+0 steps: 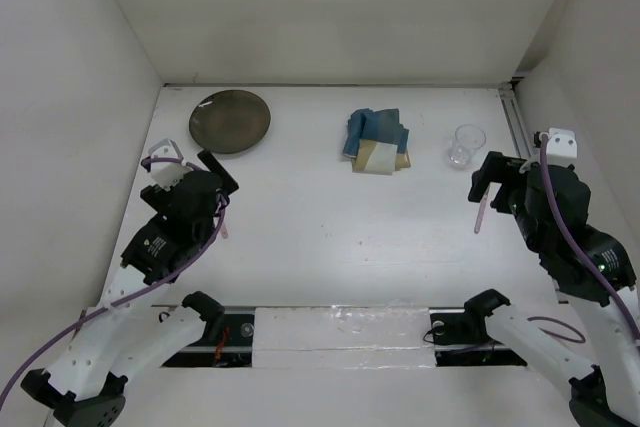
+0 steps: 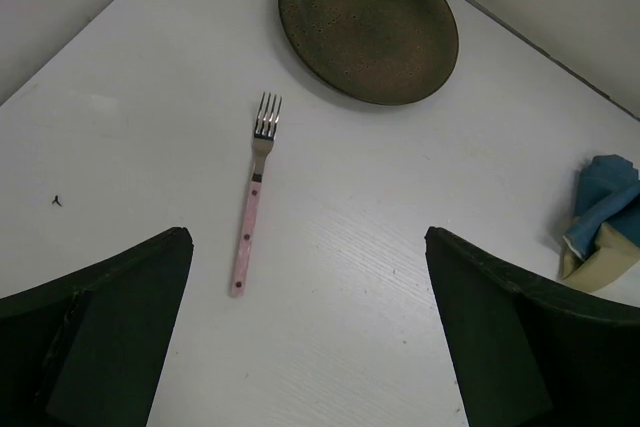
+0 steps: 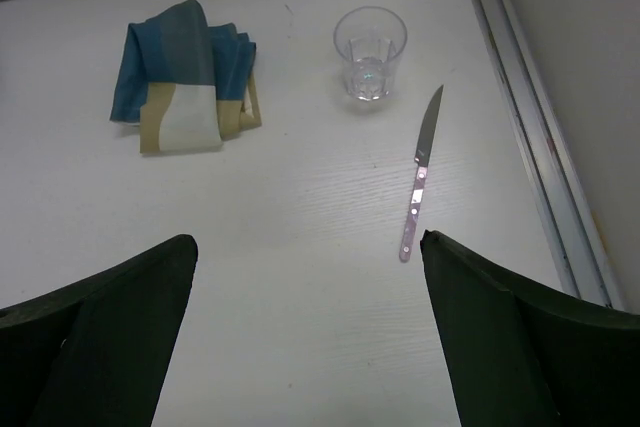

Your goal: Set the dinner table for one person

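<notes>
I count one fork [image 2: 252,209], one plate [image 2: 368,22], one knife [image 3: 420,175], one glass [image 3: 369,52] and one folded cloth [image 3: 185,77], probably a placemat, all on the white table [image 1: 330,237]. My left gripper [image 2: 305,237] hangs wide open and empty, with the fork just ahead and the plate beyond. My right gripper [image 3: 305,237] is equally spread and holds nothing, with the knife ahead-right

Under my wrists the matte rectangular tabletop [image 1: 330,237] is plain white. The round glazed plate [image 2: 368,22] is dark brown, finely speckled. The steel fork [image 2: 252,209] has a pink handle with dark dots; the steel knife [image 3: 419,175], a pink one with pale spots. The crumpled cloth [image 3: 186,87] shows blue, beige and white.
</notes>
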You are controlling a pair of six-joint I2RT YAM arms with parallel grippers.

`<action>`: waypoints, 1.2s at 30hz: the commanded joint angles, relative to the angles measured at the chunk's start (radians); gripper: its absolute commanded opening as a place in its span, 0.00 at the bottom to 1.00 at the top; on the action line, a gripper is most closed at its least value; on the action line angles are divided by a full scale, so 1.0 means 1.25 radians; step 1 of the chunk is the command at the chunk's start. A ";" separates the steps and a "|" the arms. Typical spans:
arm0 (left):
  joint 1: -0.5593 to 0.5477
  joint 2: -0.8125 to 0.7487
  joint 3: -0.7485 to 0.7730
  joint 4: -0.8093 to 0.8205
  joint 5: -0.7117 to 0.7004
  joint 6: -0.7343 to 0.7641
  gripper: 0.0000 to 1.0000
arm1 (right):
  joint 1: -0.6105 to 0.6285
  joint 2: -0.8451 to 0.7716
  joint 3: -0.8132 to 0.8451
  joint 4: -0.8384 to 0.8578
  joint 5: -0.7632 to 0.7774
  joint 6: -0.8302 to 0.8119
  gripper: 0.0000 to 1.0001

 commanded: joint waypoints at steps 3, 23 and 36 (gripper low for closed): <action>0.004 -0.005 0.024 -0.001 -0.012 -0.013 1.00 | -0.005 -0.007 0.016 0.064 -0.036 -0.012 1.00; 0.004 0.034 0.001 0.064 0.109 0.062 1.00 | -0.090 0.438 -0.051 0.502 -0.410 -0.124 1.00; 0.004 0.073 0.001 0.078 0.144 0.085 1.00 | -0.248 1.001 0.242 0.632 -0.785 -0.168 1.00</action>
